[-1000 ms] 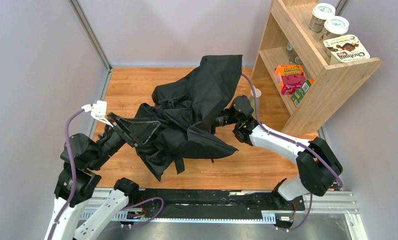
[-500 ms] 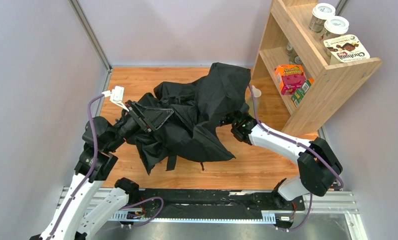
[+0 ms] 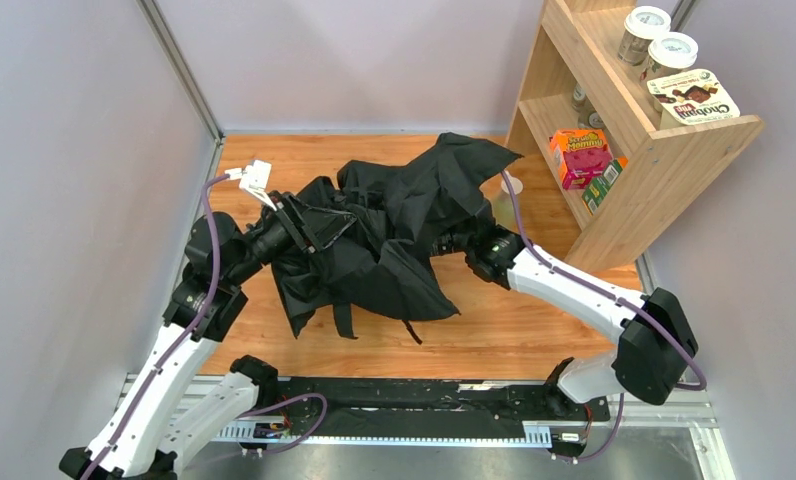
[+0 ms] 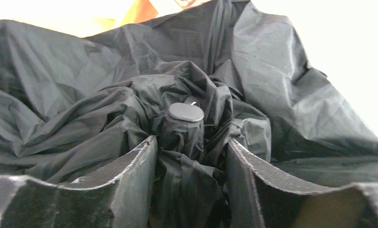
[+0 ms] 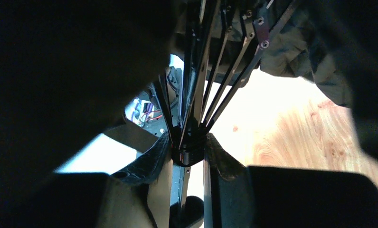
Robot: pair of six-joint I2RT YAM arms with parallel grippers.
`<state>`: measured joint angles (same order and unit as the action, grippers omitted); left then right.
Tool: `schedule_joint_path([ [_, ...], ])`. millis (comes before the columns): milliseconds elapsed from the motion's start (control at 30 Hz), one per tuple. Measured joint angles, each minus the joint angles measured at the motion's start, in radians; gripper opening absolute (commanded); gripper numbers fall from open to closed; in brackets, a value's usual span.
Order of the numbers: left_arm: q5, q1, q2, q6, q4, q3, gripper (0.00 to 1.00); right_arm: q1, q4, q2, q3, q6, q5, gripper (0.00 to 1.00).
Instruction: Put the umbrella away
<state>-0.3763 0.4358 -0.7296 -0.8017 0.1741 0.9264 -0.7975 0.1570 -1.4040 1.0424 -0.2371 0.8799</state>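
Observation:
The black umbrella [image 3: 394, 235] hangs crumpled between my two arms above the wooden floor, its canopy loose and folded over itself. My left gripper [image 3: 309, 225] is shut on the canopy's top end; in the left wrist view the fingers [image 4: 135, 171] clamp bunched fabric just below the round top cap [image 4: 185, 113]. My right gripper [image 3: 452, 243] reaches under the canopy from the right. In the right wrist view its fingers [image 5: 154, 164] are shut on the black runner hub [image 5: 189, 151], where several thin ribs [image 5: 225, 71] fan out. The handle shows below the fingers.
A wooden shelf unit [image 3: 624, 140] stands at the right, holding an orange box [image 3: 580, 155], cups [image 3: 657, 40] and a snack box. Grey walls close the left and back. The wooden floor [image 3: 514, 330] shows in front of the umbrella. A black rail [image 3: 424, 395] runs along the near edge.
My left arm has moved up and to the right with the canopy top. The umbrella has been squeezed shorter and shifted toward the shelf, and the canopy has bunched tighter.

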Motion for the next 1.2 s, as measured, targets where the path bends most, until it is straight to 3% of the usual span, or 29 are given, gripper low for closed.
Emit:
schedule_joint_path([
  [33, 0.002, 0.000, -0.005, 0.004, -0.002, 0.000, 0.30, -0.006, -0.027, 0.004, 0.010, 0.017, -0.013, 0.00],
  [200, -0.006, -0.005, -0.027, 0.003, -0.046, -0.007, 0.00, -0.018, -0.092, 0.016, 0.027, 0.043, -0.051, 0.02],
  [267, -0.005, -0.006, -0.023, -0.001, -0.067, -0.019, 0.00, -0.018, -0.095, 0.020, 0.027, 0.034, -0.065, 0.17],
  [333, 0.006, -0.006, -0.006, -0.006, -0.089, -0.032, 0.00, -0.020, -0.096, 0.025, 0.026, 0.020, -0.085, 0.18],
  [433, 0.039, -0.006, 0.038, -0.034, -0.103, -0.059, 0.00, -0.031, -0.073, 0.051, 0.005, -0.018, -0.123, 0.47],
  [533, 0.059, 0.000, 0.097, -0.090, -0.094, -0.083, 0.00, -0.044, 0.034, 0.104, -0.061, -0.088, -0.177, 0.63],
  [800, 0.074, 0.003, 0.141, -0.220, -0.111, -0.121, 0.00, -0.056, 0.298, 0.162, -0.215, -0.238, -0.217, 0.67],
  [1000, 0.100, 0.003, 0.149, -0.213, -0.102, -0.121, 0.00, -0.056, 0.317, 0.200, -0.272, -0.293, -0.221, 0.69],
  [1200, 0.113, 0.003, 0.158, -0.206, -0.104, -0.120, 0.00, -0.061, 0.389, 0.244, -0.324, -0.365, -0.225, 0.61],
])
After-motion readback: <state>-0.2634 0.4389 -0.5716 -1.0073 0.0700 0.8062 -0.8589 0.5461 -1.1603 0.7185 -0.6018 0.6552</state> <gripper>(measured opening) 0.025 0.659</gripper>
